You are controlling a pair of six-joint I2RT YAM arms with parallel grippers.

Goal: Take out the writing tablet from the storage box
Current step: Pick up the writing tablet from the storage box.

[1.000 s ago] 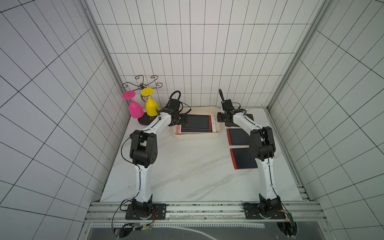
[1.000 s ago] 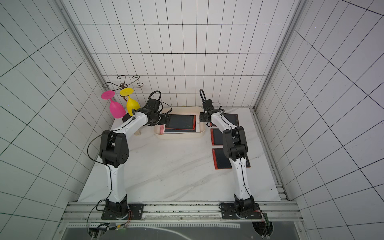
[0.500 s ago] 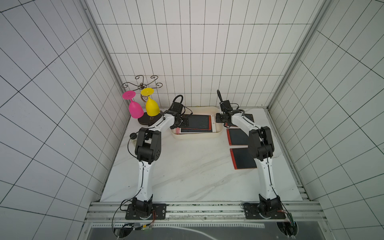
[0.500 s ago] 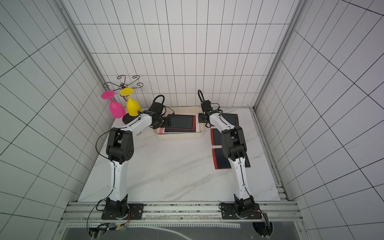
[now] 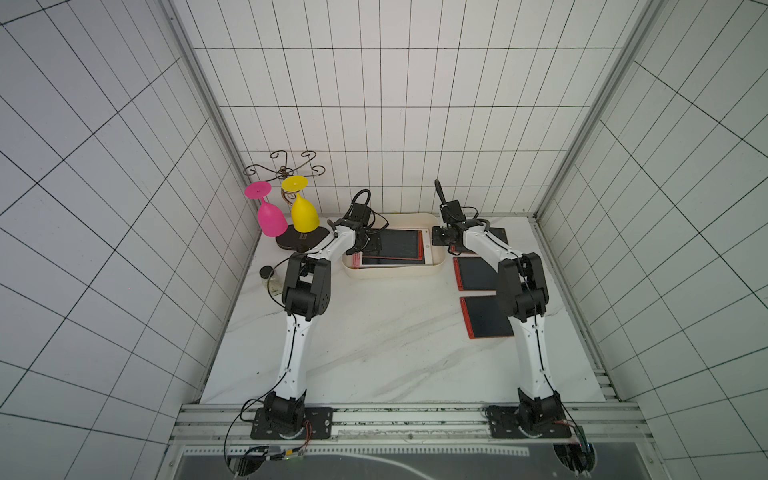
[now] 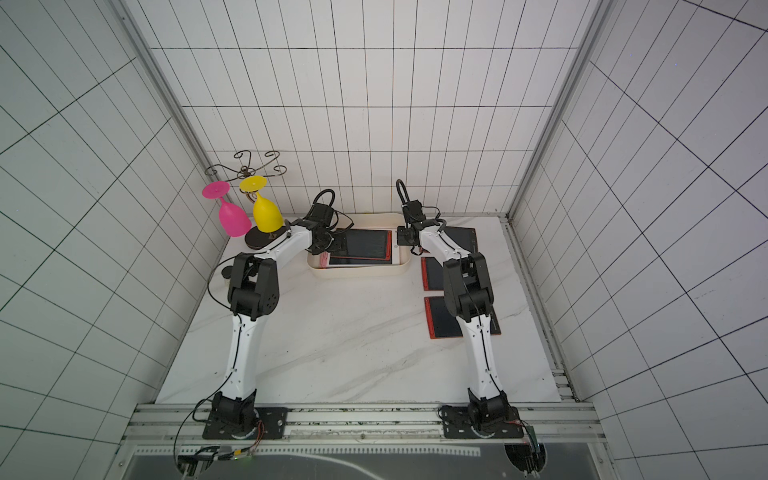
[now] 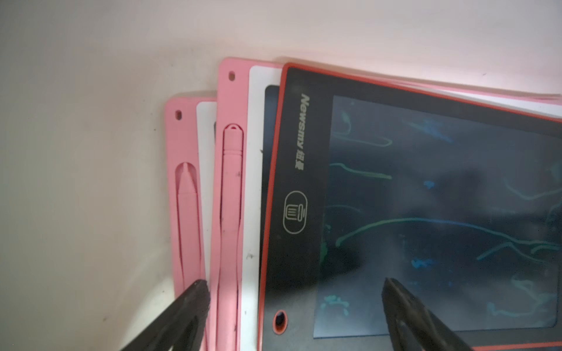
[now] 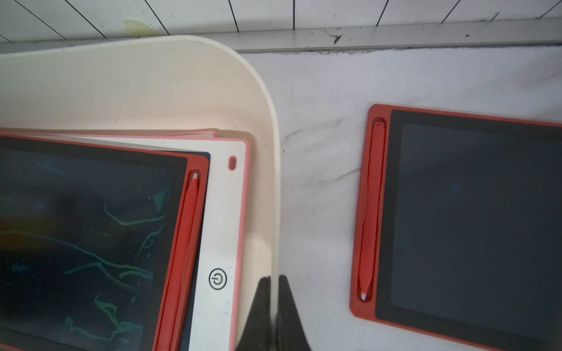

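Snapped shut a moment ago and now pinching the storage box (image 8: 213, 60) by its right wall with the right gripper (image 8: 275, 307), most likely bracing it for the pull. Hanging over the left end of the red-framed writing tablet (image 7: 425, 197) with the left gripper (image 7: 295, 282), spread wide and empty. Not yet lifted, lying topmost on the pink tablets (image 7: 231, 182) inside the box.

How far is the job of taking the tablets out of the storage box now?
Looks partly done: three red tablets lie on the table beside the storage box. In hand: the right gripper is shut on the box's wall; the left gripper is open over the top tablet, not gripping it. Left: that tablet and at least two pink tablets under it.
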